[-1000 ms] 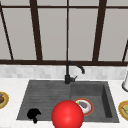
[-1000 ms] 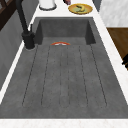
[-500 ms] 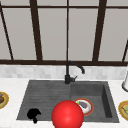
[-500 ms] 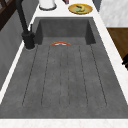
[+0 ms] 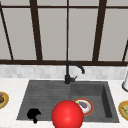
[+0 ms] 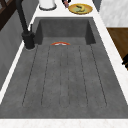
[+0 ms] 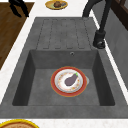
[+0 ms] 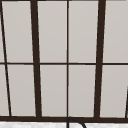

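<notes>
A hand point(image 5: 33, 114) with curled, empty fingers is seen at the sink's point(image 5: 37, 90) front left corner, nothing grasped yet, well apart from the plate point(image 7: 68, 81) with an eggplant point(image 7: 70, 79) in the basin.

My way over the sink's ribbed drainboard point(image 7: 66, 32) lies open; the faucet point(image 7: 100, 37) stands at the back edge, and a plate point(image 7: 68, 81) occupies the basin's floor.
</notes>
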Robot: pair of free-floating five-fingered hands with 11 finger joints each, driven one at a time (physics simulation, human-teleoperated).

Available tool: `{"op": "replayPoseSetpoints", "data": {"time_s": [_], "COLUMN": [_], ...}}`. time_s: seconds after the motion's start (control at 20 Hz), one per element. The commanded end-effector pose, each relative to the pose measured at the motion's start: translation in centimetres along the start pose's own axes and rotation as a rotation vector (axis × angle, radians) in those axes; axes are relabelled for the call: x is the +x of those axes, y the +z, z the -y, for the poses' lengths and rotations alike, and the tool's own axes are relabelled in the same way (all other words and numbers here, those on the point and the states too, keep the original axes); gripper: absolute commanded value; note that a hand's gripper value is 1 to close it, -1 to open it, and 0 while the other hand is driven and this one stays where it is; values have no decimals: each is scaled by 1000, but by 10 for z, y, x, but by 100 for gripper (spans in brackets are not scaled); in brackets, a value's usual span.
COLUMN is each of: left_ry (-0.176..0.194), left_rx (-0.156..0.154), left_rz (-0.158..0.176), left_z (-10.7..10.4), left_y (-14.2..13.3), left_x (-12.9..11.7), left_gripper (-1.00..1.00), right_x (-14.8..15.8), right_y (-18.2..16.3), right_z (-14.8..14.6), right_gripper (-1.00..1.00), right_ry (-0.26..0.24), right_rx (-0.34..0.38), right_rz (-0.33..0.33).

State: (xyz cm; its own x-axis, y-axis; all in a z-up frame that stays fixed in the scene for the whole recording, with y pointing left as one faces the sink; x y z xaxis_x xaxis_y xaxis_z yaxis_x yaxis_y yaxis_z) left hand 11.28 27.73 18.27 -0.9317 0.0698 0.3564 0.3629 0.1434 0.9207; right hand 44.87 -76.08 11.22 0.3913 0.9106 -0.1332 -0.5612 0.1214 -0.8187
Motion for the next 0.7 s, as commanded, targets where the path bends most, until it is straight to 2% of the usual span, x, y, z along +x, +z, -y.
{"op": "replayPoseSetpoints", "data": {"time_s": [0.0,0.05,0.1,0.25,0.3,0.4,0.45,0.55,0.6,0.65], "left_ry": [0,0,0,0,0,0,0,0,0,0], "left_rx": [0,0,0,0,0,0,0,0,0,0], "left_rz": [0,0,0,0,0,0,0,0,0,0], "left_z": [0,0,0,0,0,0,0,0,0,0], "left_y": [0,0,0,0,0,0,0,0,0,0], "left_x": [0,0,0,0,0,0,0,0,0,0], "left_gripper": [0,0,0,0,0,0,0,0,0,0], "right_x": [11,7,4,5,9,2,-2,-7,-11,-7], "right_y": [-7,-7,-9,-12,-13,-3,-2,10,15,19], "right_z": [-28,-22,-19,-17,-4,2,-1,4,8,14], "right_gripper": [100,100,100,100,100,100,-100,-100,-100,-100], "right_ry": [-18,-23,-49,-62,-17,12,13,-12,-21,-9], "right_rx": [14,25,13,-12,-28,-6,-5,-18,-50,-71], "right_rz": [-121,-118,-102,-77,-25,-9,0,6,11,1]}}
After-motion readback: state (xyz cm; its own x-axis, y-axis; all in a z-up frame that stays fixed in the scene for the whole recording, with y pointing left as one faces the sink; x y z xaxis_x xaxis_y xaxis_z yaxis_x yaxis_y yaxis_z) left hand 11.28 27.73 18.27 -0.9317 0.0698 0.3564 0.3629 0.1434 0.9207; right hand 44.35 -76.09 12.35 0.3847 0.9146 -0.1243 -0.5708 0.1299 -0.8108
